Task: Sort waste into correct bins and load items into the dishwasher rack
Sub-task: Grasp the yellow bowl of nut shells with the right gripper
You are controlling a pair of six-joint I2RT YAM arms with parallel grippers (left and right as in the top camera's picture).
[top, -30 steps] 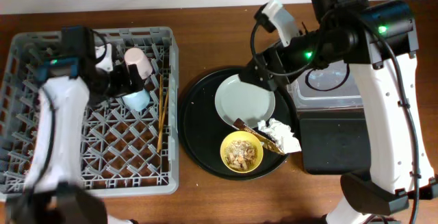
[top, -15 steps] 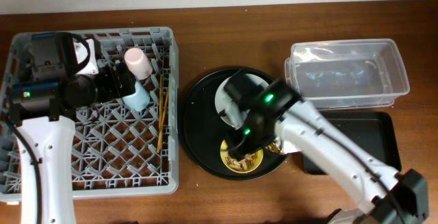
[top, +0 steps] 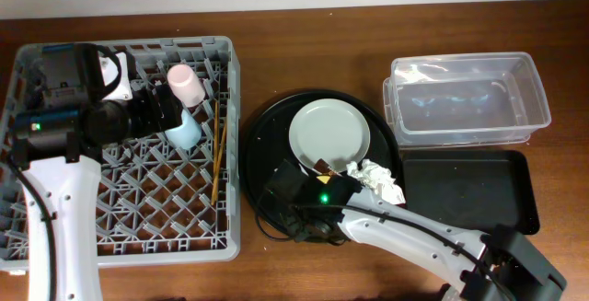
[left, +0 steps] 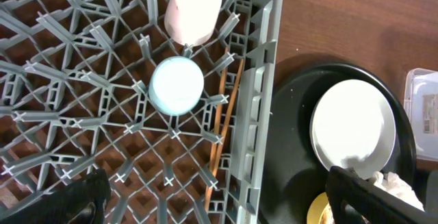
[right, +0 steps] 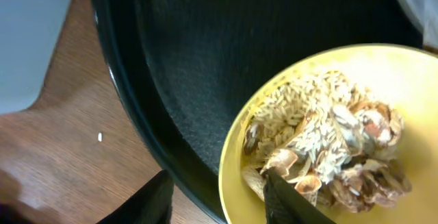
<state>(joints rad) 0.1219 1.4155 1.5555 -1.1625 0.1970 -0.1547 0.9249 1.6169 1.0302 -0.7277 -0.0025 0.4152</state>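
**Overhead and wrist views of the desk.**

The dishwasher rack fills the left of the overhead frame. In its upper right part the pink cup lies tilted, its long axis running roughly top to bottom of the frame. Which end is its mouth cannot be told. The blue cup sits just below it and turns a closed round end to the left wrist camera. The two chopsticks lie side by side along the rack's right wall, long axis top to bottom, lower ends leaning slightly left. The left hand hovers over the cups, fingers wide apart and holding nothing.

The round black tray sits at centre frame, just beside the rack.
- The plate lies flat in the tray's upper half.
- The snack wrapper lies at the plate's lower edge and slants from upper left to lower right, toward the crumpled napkin.
- The yellow bowl stands upright at the tray's lower edge and holds the food scraps. In the overhead view the right arm hides it.

The right hand straddles the bowl's rim with its fingers apart and not closed on it. One finger is inside over the scraps, the other outside over the tray.

The clear tub sits at upper right and the black rectangular tray just below it. Both have their long axes left to right.
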